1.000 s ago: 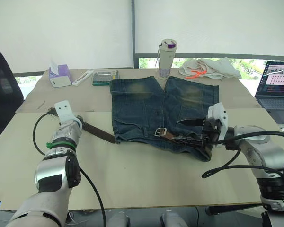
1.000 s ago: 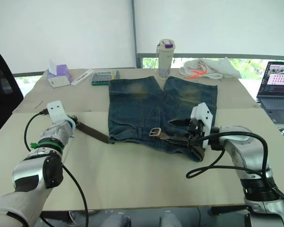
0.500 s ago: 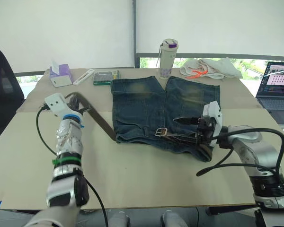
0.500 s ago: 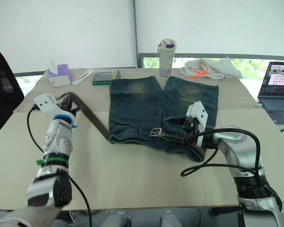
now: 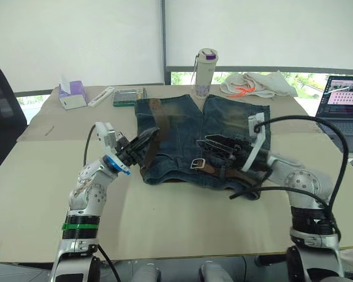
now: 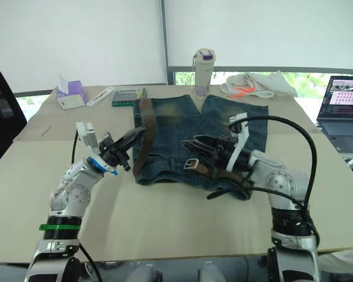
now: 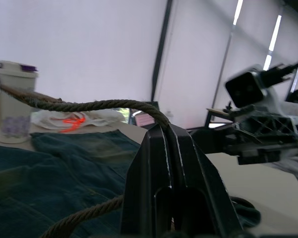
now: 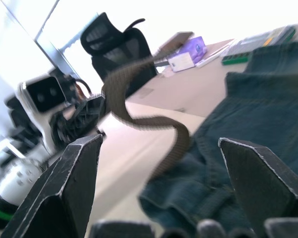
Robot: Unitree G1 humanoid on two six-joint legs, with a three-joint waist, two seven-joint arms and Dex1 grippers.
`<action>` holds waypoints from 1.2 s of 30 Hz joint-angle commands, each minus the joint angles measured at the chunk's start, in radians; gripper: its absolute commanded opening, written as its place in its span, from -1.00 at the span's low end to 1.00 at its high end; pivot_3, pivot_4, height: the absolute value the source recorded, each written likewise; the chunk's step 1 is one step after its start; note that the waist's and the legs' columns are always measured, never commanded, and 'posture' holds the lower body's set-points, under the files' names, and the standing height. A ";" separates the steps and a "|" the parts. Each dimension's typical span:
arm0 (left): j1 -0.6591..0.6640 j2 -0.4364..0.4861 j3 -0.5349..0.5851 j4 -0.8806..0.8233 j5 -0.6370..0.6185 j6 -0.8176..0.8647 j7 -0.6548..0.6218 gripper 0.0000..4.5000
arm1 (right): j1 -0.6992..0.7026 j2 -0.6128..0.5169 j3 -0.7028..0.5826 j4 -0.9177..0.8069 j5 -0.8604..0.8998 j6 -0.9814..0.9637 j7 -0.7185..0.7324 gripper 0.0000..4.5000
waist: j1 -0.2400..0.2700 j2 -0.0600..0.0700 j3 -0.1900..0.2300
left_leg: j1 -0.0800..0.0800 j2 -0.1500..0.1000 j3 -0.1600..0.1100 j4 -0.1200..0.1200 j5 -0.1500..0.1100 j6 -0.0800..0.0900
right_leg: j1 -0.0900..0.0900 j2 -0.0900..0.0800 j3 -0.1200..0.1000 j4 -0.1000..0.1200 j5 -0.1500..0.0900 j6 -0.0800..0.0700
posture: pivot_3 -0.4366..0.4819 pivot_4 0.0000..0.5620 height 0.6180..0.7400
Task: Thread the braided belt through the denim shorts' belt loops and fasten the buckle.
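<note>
your faded denim shorts flat on the tan surface, braided belt arcing over their left side, silver buckle at the waistband, left gripper clamped on the strap, right gripper spread wide above the waistband

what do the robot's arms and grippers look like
Both arms are silver-grey segmented shells with loose black cables. The left gripper has a blue wrist ring, a green band lower down and a white camera block. The right gripper has black fingers and a white block.
</note>
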 commanded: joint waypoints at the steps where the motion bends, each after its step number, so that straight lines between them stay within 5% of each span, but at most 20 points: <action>1: 0.003 0.036 -0.041 -0.059 -0.030 0.058 -0.104 -0.99 | -0.047 0.030 -0.071 0.013 0.084 0.069 -0.114 0.86 | 0.001 0.000 0.000 | 0.000 0.000 0.000 0.000 0.000 0.000 | 0.000 0.000 0.000 0.000 0.000 0.000 | -0.05 -0.47 1.00; 14: 0.004 0.103 -0.103 -0.040 -0.021 0.157 -0.281 -0.99 | -0.077 0.131 -0.142 0.071 0.355 0.266 -0.332 0.86 | -0.006 0.002 0.000 | 0.000 0.001 0.000 -0.001 0.000 0.001 | 0.000 0.001 0.000 0.000 0.000 0.000 | -0.05 -0.47 1.00; 26: 0.007 0.105 -0.099 -0.007 0.003 0.153 -0.317 -1.00 | -0.073 0.108 -0.132 0.067 0.468 0.249 -0.382 -0.92 | -0.011 0.002 0.000 | 0.000 0.001 0.001 -0.001 0.000 0.001 | 0.000 0.001 0.000 -0.001 0.000 0.000 | -0.05 -0.47 1.00; 34: -0.021 0.108 -0.039 0.066 0.023 0.150 -0.230 -1.00 | -0.043 0.127 -0.137 0.003 0.378 0.103 -0.399 -0.98 | -0.014 0.003 0.000 | 0.000 0.002 0.000 -0.001 -0.001 0.002 | 0.000 0.002 0.000 -0.001 0.000 0.000 | -0.05 -0.47 1.00; 36: -0.033 0.100 -0.011 0.094 0.039 0.109 -0.184 -0.72 | -0.035 0.143 -0.120 -0.020 0.308 0.030 -0.422 -1.00 | -0.017 0.003 0.000 | 0.000 0.002 0.001 -0.001 -0.001 0.002 | 0.000 0.002 0.000 -0.001 0.000 0.000 | -0.05 -0.47 1.00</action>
